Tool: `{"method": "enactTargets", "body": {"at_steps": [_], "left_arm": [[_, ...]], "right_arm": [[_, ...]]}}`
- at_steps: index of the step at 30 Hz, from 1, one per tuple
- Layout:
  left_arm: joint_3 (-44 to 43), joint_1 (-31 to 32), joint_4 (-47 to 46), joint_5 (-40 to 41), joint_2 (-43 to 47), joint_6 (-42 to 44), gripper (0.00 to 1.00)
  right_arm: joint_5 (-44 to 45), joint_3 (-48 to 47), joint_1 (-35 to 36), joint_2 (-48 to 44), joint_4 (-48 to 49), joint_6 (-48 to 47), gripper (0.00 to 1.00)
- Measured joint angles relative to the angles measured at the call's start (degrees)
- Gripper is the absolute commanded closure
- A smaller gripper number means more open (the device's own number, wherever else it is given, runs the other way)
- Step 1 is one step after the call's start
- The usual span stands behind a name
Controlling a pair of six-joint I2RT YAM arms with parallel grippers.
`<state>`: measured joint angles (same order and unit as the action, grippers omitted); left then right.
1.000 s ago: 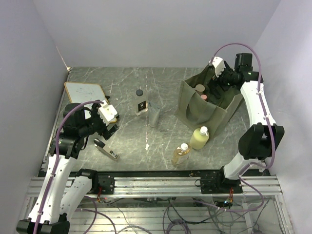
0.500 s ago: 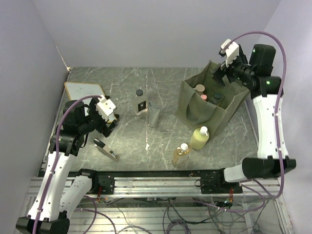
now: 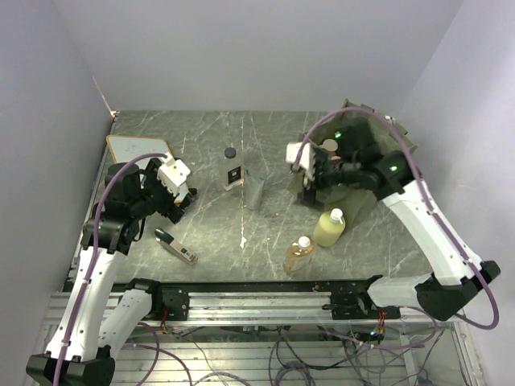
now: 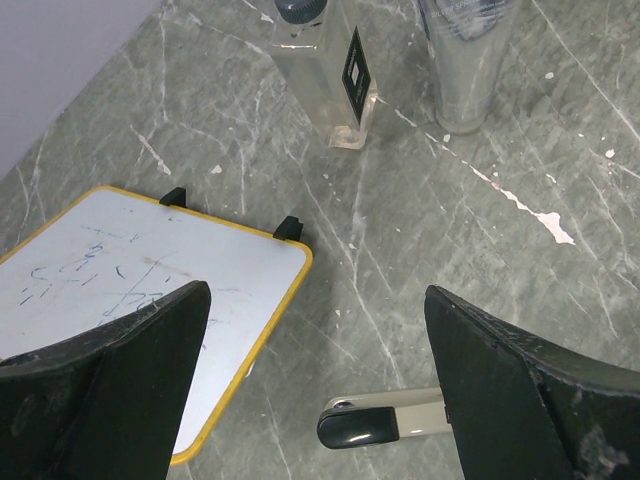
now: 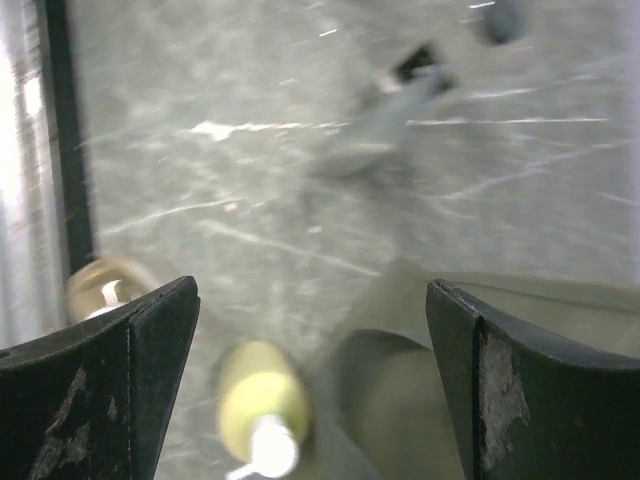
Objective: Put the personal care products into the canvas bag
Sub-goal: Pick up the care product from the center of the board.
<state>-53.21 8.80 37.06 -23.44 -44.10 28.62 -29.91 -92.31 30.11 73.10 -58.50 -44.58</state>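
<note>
**Right arm swinging off the bag, empty**

My right gripper (image 3: 311, 178) is leaving the bag (image 3: 356, 201), jaws wide and holding nothing, and heading for the yellow bottle (image 3: 330, 227) just outside it. My left gripper (image 3: 181, 201) is hovering, also wide and empty.

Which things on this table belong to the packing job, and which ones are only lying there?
For the job: canvas bag, yellow-green bottle, amber bottle, clear bottle, grey container.
Only lying there: white board, black-and-silver gadget.
</note>
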Motion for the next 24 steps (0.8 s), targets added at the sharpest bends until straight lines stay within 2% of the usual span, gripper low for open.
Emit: {"method": "enactTargets", "body": {"at_steps": [6,16,24], "left_arm": [[0.0,0.0,-0.1,0.2,0.0,0.3,0.01],[0.2,0.0,-0.9,1.8,-2.5,2.3,0.01],[1.5,0.0,-1.6,2.4,-3.2,2.5,0.01]], "right_arm": [[0.2,10.6,9.5,0.0,-6.4,-1.8,0.04],[-0.8,22.3,13.3,-4.4,-9.1,-3.0,0.05],[3.1,31.1,16.5,-4.9,-5.7,-3.1,0.15]]}}
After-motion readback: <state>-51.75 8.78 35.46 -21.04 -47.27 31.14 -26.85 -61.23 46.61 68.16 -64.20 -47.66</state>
